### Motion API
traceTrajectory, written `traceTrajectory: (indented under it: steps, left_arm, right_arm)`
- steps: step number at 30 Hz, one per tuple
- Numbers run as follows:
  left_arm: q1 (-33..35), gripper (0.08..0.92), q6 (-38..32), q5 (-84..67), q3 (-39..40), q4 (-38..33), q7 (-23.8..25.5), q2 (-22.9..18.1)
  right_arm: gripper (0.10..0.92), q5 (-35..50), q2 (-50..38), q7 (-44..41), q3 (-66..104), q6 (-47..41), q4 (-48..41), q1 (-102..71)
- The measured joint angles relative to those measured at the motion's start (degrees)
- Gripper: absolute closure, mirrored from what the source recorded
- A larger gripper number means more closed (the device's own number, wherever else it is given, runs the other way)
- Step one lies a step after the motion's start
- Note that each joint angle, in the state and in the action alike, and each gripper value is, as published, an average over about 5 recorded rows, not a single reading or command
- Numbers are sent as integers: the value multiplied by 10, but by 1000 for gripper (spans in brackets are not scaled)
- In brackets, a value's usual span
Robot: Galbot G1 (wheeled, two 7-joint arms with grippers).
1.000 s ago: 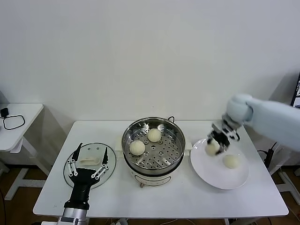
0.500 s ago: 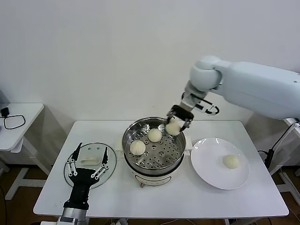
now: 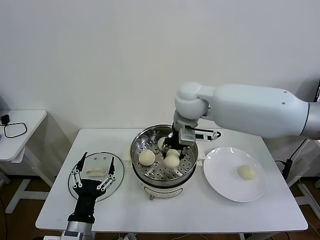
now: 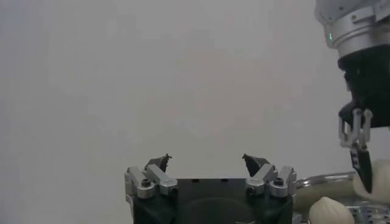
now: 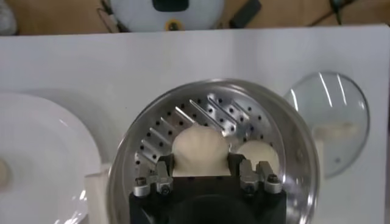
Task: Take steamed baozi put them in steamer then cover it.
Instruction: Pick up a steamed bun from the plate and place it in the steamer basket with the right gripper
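The steamer (image 3: 145, 133) stands mid-table on its cream base. My right gripper (image 3: 173, 152) reaches down inside it, shut on a baozi (image 3: 172, 159). In the right wrist view that baozi (image 5: 200, 146) sits between the gripper's (image 5: 200, 161) fingers, low over the perforated tray. Two more baozi (image 3: 146, 157) (image 3: 161, 143) lie in the steamer. Another baozi (image 3: 245, 172) rests on the white plate (image 3: 225, 177). The glass cover (image 3: 95, 160) lies flat to the steamer's left. My left gripper (image 3: 93, 171) hovers open over it, holding nothing.
A small side table (image 3: 22, 131) with a black cable stands off to the left. The wall runs behind the table. A black cord trails from the steamer's back (image 3: 183, 127).
My right arm carried the baozi from the plate leftward over the steamer's rim and lowered it inside. One baozi stays on the plate. The left arm has not moved.
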Motion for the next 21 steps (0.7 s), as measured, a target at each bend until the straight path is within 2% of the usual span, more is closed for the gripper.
traceTrajectory:
  steps: [12, 21]
  left_arm:
    - [0, 177, -4, 0, -1, 1, -1, 0]
    - [-3, 177, -5, -2, -2, 2, -2, 1]
  right_arm:
    - [392, -61, 17, 1, 13, 48, -5, -54]
    - [221, -89, 16, 13, 18, 53, -11, -76]
